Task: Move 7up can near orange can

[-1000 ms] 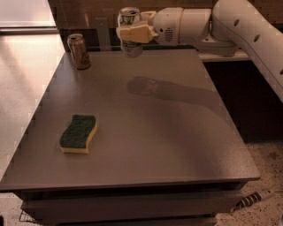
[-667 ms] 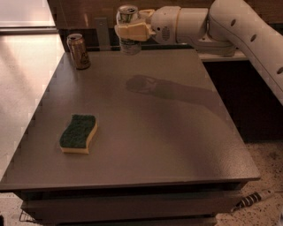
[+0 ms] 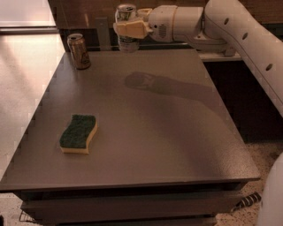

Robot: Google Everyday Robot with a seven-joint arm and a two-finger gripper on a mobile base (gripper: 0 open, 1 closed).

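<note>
Camera view: I find the tool point(image 3: 125, 29) pinching the 7up can point(image 3: 126, 12), held aloft right of the orange can point(image 3: 79, 51) on the bench point(image 3: 146, 132). Carry step in hand. Next, I judge: shift toward the orange can, lower, release clear of it.

The gripper point(image 3: 129, 29) sits above the table's point(image 3: 159, 141) far edge, clamped round the 7up can point(image 3: 126, 11), which is held off the surface. To its left the orange can point(image 3: 79, 51) stands upright at the far-left corner, w/ bare tabletop between the two. Only other obstacle on top is the sponge point(image 3: 78, 133), near-left and well apart from both cans. Centre, right side & near edge are bare. The arm point(image 3: 230, 31) reaches in from the right over the far-right corner, so overhead room there is taken.
</note>
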